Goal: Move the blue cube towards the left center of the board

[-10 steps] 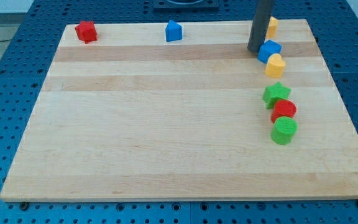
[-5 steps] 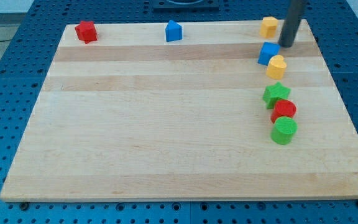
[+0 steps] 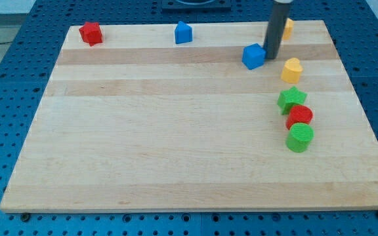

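The blue cube (image 3: 254,56) sits near the board's top right, left of the yellow heart-shaped block (image 3: 291,69). My tip (image 3: 272,56) is right against the cube's right side, between the cube and the yellow heart. The rod rises from there and hides part of a yellow block (image 3: 287,27) at the top edge.
A red block (image 3: 91,33) sits at the top left and a blue house-shaped block (image 3: 183,32) at the top centre. A green star (image 3: 292,99), a red cylinder (image 3: 300,117) and a green cylinder (image 3: 300,138) line up down the right side of the wooden board (image 3: 176,131).
My tip swung from the cube's upper left around to its right, then came left against it. The blue cube has slid left, away from the yellow heart.
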Motion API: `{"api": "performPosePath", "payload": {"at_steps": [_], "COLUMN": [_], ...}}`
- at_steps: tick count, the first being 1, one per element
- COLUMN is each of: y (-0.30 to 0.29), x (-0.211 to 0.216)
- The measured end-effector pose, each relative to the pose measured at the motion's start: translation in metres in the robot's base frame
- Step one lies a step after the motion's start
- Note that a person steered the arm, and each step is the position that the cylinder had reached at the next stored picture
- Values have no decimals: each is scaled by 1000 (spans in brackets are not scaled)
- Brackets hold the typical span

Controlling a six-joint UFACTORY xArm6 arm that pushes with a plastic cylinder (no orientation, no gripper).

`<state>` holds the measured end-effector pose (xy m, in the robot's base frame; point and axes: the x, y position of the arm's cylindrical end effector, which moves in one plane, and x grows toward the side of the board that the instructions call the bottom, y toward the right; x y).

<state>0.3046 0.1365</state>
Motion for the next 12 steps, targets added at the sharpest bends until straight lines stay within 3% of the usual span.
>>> {"api": "performPosePath", "payload": {"at_steps": [3,8,12], "y": [-131,-287,-370], "x": [34,10,-11]}}
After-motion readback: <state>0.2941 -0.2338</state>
